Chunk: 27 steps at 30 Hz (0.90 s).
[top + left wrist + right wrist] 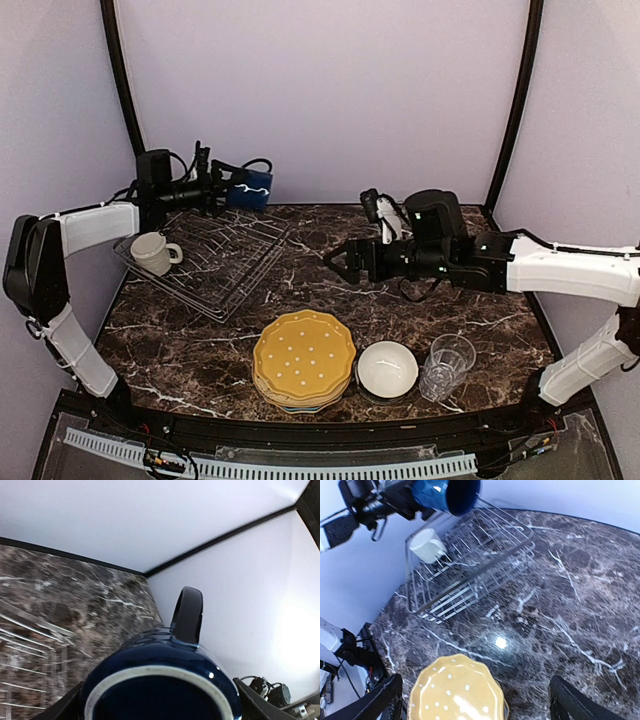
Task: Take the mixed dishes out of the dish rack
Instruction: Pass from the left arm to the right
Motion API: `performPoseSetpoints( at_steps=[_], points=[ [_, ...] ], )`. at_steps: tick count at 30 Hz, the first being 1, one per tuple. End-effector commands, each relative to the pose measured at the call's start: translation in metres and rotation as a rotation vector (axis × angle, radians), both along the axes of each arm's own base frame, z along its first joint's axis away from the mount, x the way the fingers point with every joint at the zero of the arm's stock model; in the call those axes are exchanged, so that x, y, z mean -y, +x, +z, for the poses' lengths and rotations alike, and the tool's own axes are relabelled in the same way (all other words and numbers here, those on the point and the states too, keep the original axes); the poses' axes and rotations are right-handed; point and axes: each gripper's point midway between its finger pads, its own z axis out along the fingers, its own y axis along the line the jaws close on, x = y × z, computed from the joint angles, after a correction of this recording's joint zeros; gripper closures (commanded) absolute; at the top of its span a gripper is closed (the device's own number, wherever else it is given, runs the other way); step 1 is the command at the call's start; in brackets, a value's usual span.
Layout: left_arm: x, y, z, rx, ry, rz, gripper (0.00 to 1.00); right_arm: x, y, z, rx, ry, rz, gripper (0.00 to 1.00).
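Dish rack (215, 262) holding just cream mug (152, 252); dark blue mug (250, 188) pinched in L gripper (228, 186), up high to clear wires en route out; R gripper (335, 258) gaping, empty, on standby.

White arms (95, 225), black joints (440, 250), seemingly cabled

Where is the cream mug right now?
In the top view the cream mug sits inside the dish rack, at its left end on the left side of the table, just under the left arm.
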Motion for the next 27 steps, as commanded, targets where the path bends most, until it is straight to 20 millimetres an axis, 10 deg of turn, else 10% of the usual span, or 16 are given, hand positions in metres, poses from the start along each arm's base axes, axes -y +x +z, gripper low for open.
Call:
performPoseSetpoints(
  at_steps=[1, 14, 27],
  points=[
    [0.079, -0.053, 0.055, 0.160, -0.165, -0.274, 0.55, -0.027, -0.010, 0.061, 0.130, 0.265, 0.154, 0.01],
    [0.172, -0.119, 0.025, 0.105, -0.262, -0.481, 0.56, -0.026, 0.014, 0.085, 0.168, 0.482, 0.072, 0.06],
    [0.195, -0.134, 0.007, 0.061, -0.234, -0.546, 0.58, -0.044, 0.010, 0.068, 0.056, 0.615, 0.178, 0.69]
  ],
)
